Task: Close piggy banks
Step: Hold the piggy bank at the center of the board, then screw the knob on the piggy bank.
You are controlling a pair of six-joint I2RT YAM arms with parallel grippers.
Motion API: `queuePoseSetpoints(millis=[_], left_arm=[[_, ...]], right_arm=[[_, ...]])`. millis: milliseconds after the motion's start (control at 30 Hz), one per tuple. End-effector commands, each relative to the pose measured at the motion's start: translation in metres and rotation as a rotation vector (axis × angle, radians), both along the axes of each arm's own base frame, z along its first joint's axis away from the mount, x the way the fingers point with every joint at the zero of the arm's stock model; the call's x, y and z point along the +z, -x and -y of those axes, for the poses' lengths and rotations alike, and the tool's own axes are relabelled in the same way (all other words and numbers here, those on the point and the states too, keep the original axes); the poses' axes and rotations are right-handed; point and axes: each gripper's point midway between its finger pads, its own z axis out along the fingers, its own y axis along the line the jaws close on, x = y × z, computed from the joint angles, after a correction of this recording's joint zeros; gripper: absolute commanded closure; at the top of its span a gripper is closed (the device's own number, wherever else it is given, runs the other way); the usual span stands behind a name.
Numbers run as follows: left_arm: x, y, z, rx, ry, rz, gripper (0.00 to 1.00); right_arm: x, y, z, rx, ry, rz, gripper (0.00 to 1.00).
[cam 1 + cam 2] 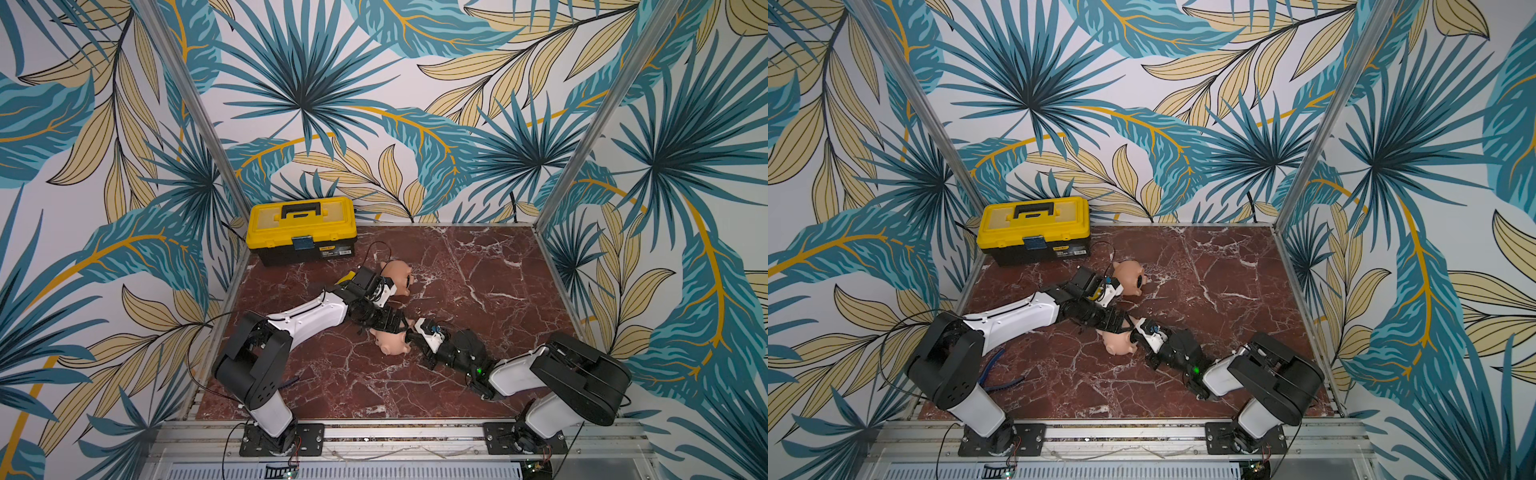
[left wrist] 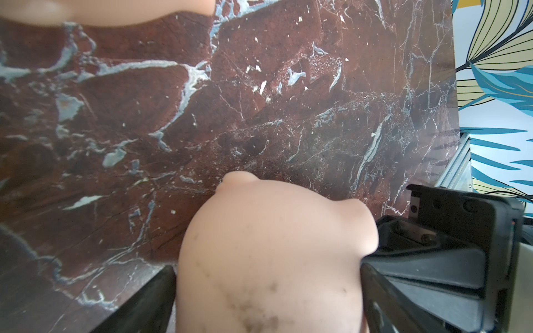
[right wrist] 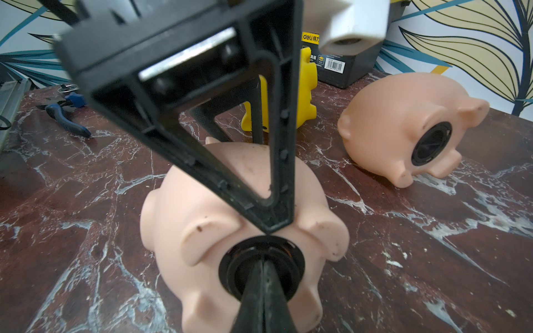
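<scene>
We see the left claw grasping the pale pink rounded plastic piggy bank, which lies on its side between the claw's fingers. The right claw is clenched, its tips pressed into the black round stopper in that pig's belly. Past the left claw lie the peach-orange plastic piggy bank, already plugged, and the bright yellow plastic piggy bank.
</scene>
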Motion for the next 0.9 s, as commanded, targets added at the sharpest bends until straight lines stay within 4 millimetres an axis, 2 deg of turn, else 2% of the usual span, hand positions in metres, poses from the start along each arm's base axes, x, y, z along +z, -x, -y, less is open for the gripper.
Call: queuePoseSetpoints(millis=[0,567,867], left_arm=[[-0.025,0.015,-0.005,-0.015,-0.069,-0.084,0.03],[-0.029,0.018,-0.001,-0.028,-0.072,-0.09,0.03],[-0.029,0.018,-0.001,-0.027,-0.07,-0.088,0.03]], right_arm=[[0.012,-0.003,-0.003,-0.01,-0.044,0.014,1.0],[0.007,-0.008,-0.013,-0.019,-0.135,-0.072,1.0],[0.004,-0.017,-0.008,-0.124,-0.219,-0.202,1.0]])
